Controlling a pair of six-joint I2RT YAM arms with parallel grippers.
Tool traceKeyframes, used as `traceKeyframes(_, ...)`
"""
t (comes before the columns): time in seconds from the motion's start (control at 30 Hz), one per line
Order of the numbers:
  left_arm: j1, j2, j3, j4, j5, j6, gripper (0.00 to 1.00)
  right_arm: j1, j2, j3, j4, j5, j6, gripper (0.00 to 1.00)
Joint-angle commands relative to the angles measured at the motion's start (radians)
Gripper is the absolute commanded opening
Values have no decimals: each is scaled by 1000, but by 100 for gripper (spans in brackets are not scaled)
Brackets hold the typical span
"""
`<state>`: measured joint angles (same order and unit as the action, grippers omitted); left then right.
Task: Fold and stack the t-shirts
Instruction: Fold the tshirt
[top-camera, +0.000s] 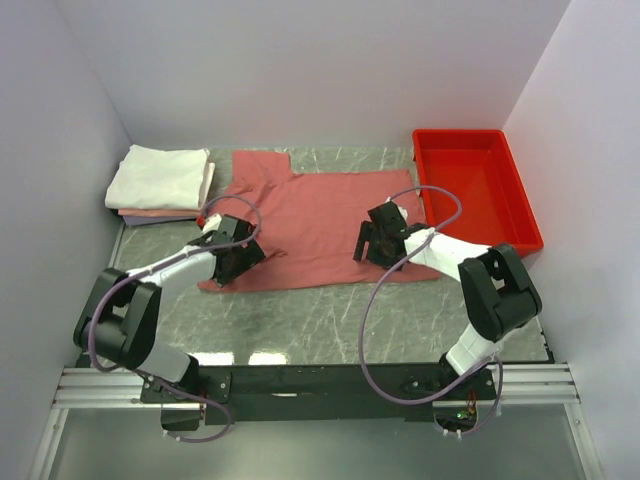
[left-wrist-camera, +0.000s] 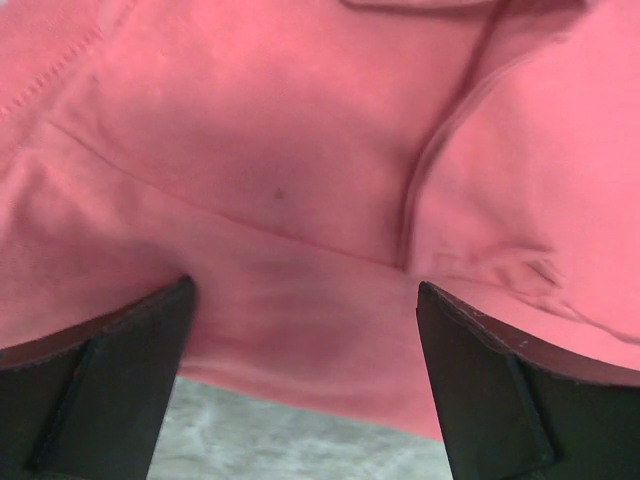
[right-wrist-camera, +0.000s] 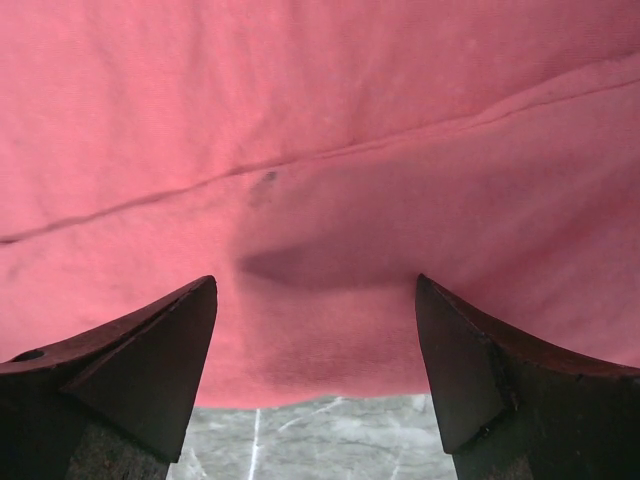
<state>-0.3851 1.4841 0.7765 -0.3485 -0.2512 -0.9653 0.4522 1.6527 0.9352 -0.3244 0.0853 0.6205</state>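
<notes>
At the far left corner of the grey marbled table (top-camera: 330, 320) sits a stack of folded t-shirts (top-camera: 160, 180), a white one on top with pale pink cloth showing beneath it, well apart from both arms. Just to its right, the salmon-red t-shirt (top-camera: 320, 215) lies spread flat across the middle of the table, one short sleeve reaching toward the back wall beside the stack. The left hand (top-camera: 240, 262) hangs low over the near left corner of this shirt. In the left wrist view its two dark fingers (left-wrist-camera: 100, 380) stand spread wide with nothing pinched between them. The salmon cloth (left-wrist-camera: 300, 150) lies below and ahead of them, crossed by a stitched seam and by a raised crease that runs up toward the right. A strip of bare table (left-wrist-camera: 280, 440) shows at the cloth's near edge. Further right, the right hand (top-camera: 368, 240) hovers over the near right part of the same shirt, close to its right border. In the right wrist view its fingers (right-wrist-camera: 150, 370) are likewise parted and grip nothing. The shirt (right-wrist-camera: 300, 100) fills the view above them, with a seam slanting across it and a shallow wrinkle casting a shadow between the fingertips. The shirt's hem ends just ahead of a sliver of table (right-wrist-camera: 300, 440). At the far right a rigid bright red tray (top-camera: 520, 215) rests on the table against the right wall, just beside the shirt's right edge.
</notes>
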Motion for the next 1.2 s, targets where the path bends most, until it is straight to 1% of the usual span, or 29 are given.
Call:
traceKeyframes(0.0, 3, -68, -86, 13, 27, -59, 99, 9, -56, -47, 38, -10, 28, 86)
traceKeyframes(0.2, 3, -234, -250, -43, 9, -128, 99, 42, -137, -212, 48, -51, 61, 86)
traceKeyframes(0.33, 3, -388, -354, -105, 38, -191, 99, 91, -227, -314, 44, -82, 106, 86)
traceKeyframes(0.4, 2, -454, -374, -153, 58, -203, 100, 115, -264, -361, 22, -82, 126, 86)
traceKeyframes(0.43, 0, -525, -376, -211, 56, -240, 99, 121, -305, -377, 4, -82, 136, 87)
traceKeyframes(0.5, 0, -594, -385, -251, 58, -265, 100, 129, -368, -404, -21, -82, 140, 87)
traceKeyframes(0.53, 0, -655, -385, -277, 52, -273, 100, 128, -389, -406, -50, -82, 128, 86)
traceKeyframes(0.57, 0, -685, -375, -309, 47, -276, 99, 129, -410, -392, -64, -82, 122, 87)
traceKeyframes(0.63, 0, -746, -358, -310, 56, -256, 100, 131, -467, -374, -73, -59, 91, 87)
traceKeyframes(0.67, 0, -758, -335, -278, 76, -239, 99, 129, -485, -360, -65, -62, 87, 87)
traceKeyframes(0.8, 0, -751, -263, -196, 99, -170, 99, 128, -557, -311, -32, -81, 50, 87)
traceKeyframes(0.87, -1, -700, -224, -169, 93, -148, 100, 129, -570, -294, -33, -70, 36, 87)
traceKeyframes(0.9, 0, -679, -215, -127, 96, -129, 99, 128, -577, -285, -31, -62, 33, 87)
traceKeyframes(1.0, 0, -570, -188, -55, 104, -84, 100, 120, -582, -279, -28, -41, 33, 87)
traceKeyframes(1.03, 0, -505, -177, -34, 99, -78, 99, 115, -584, -277, -28, -38, 31, 87)
traceKeyframes(1.07, 0, -471, -166, -26, 95, -69, 97, 105, -584, -280, -28, -38, 30, 87)
traceKeyframes(1.13, -1, -376, -129, -24, 60, -46, 88, 94, -579, -286, -36, -41, 36, 87)
traceKeyframes(1.17, 0, -349, -108, -17, 55, -39, 76, 82, -579, -294, -35, -51, 33, 87)
